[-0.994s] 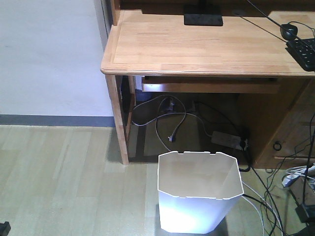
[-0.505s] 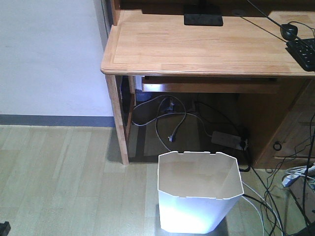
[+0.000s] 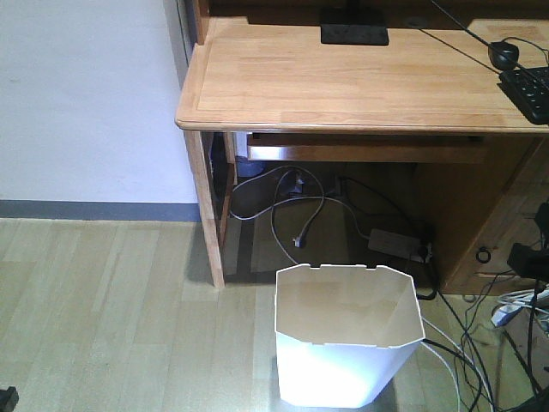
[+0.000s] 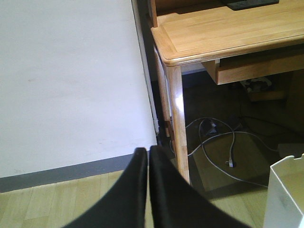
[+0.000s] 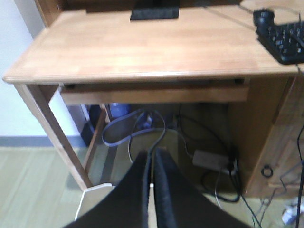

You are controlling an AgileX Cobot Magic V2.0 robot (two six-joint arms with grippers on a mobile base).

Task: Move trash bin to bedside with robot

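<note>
A slim black robot arm piece has been brought into view, with pale loose floor cables just below it.

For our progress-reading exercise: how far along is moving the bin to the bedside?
Done: nothing; the bin stands by the desk, no bed in view. In hand: nothing; the left gripper and right gripper are shut, empty. Remaining: grasp and carry the bin.
</note>
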